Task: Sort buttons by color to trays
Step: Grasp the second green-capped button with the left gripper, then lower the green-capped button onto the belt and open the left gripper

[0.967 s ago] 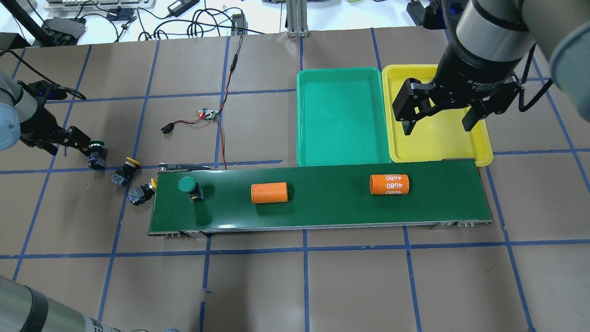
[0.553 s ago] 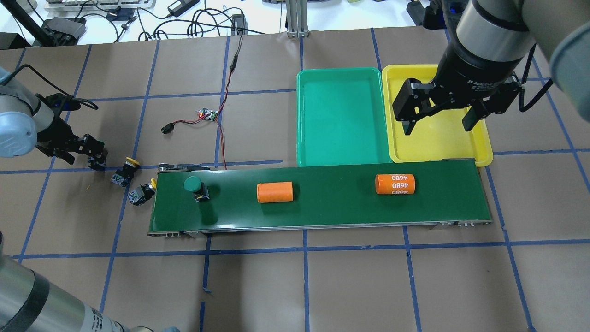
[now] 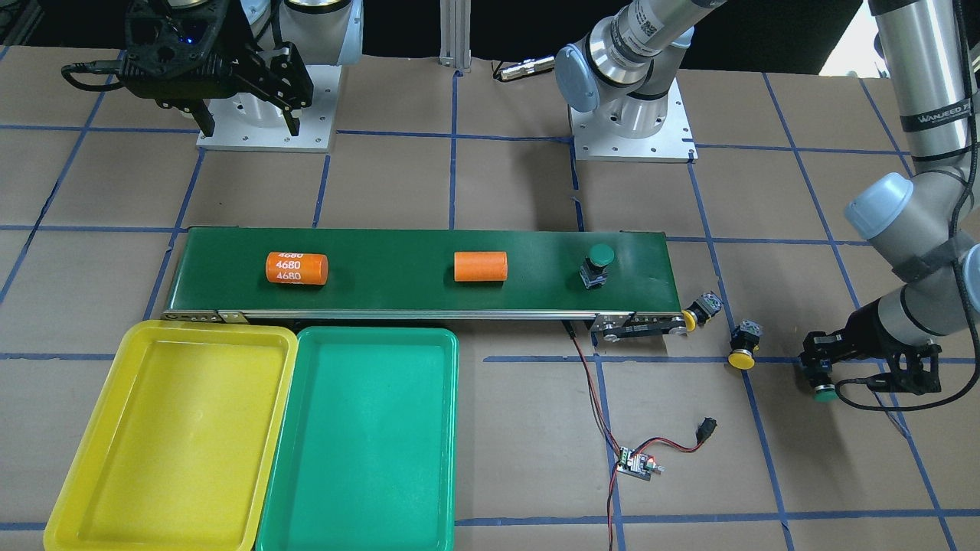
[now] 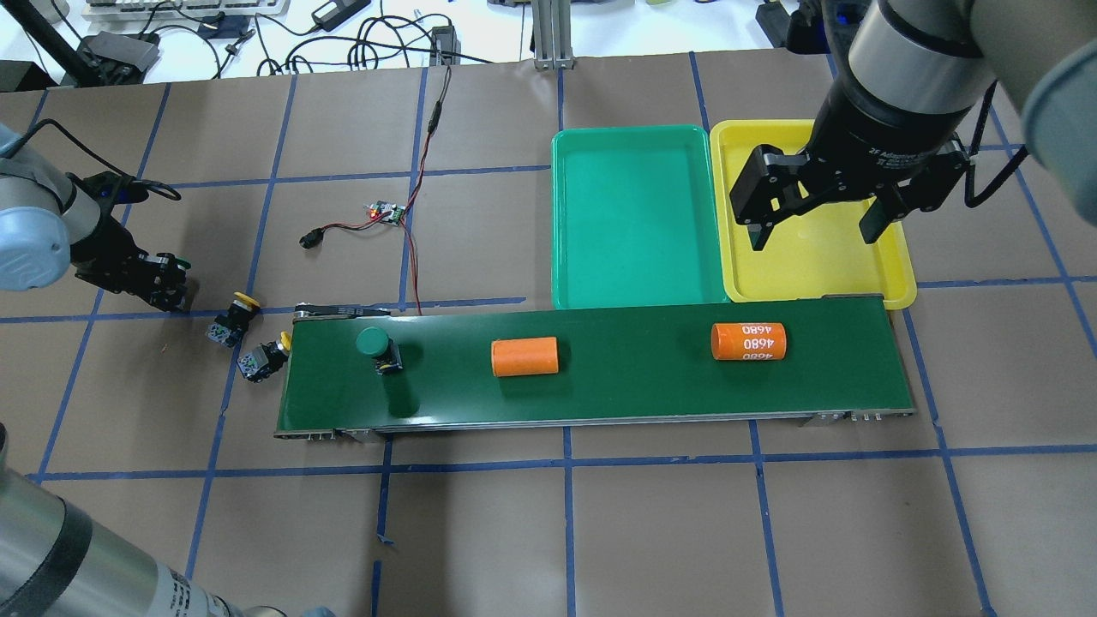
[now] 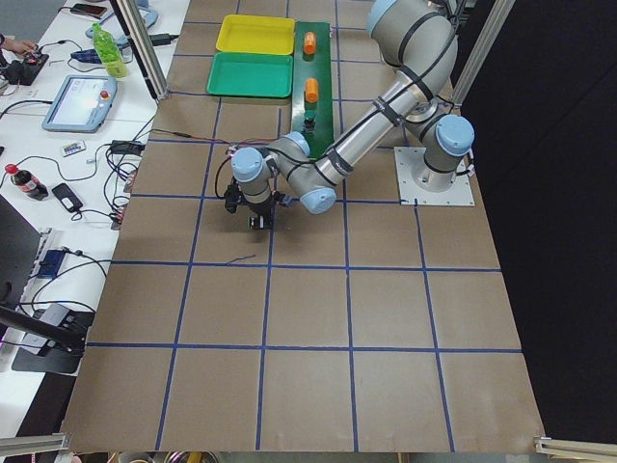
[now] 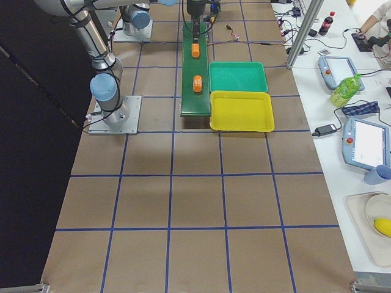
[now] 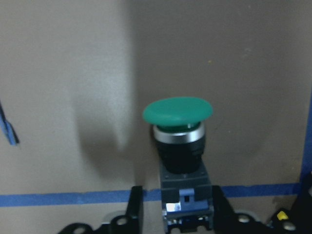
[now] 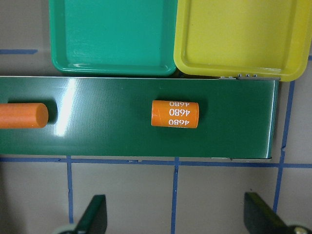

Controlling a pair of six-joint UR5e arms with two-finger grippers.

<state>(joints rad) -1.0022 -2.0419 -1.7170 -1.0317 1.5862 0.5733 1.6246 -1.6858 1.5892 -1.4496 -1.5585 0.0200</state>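
Observation:
My left gripper (image 4: 169, 284) is low over the table left of the belt, shut on a green button (image 7: 179, 131) by its black body; the cap (image 3: 824, 396) pokes out beyond the fingers. A second green button (image 4: 374, 347) stands on the belt's left end. Two yellow buttons (image 4: 233, 317) (image 4: 266, 358) lie on the table just off that end. The green tray (image 4: 634, 214) and yellow tray (image 4: 823, 266) sit side by side behind the belt's right half, with nothing in them. High over the belt's right half hangs my right gripper (image 4: 810, 227), open and holding nothing.
The dark green conveyor belt (image 4: 626, 386) carries two orange cylinders, a plain one (image 4: 524, 357) and one marked 4680 (image 4: 748, 341). A small circuit board (image 4: 386, 212) with red and black wires lies behind the belt's left end.
The belt has carried the green button and both cylinders to the right. My left gripper came down and closed on its green button. The right arm has not moved.

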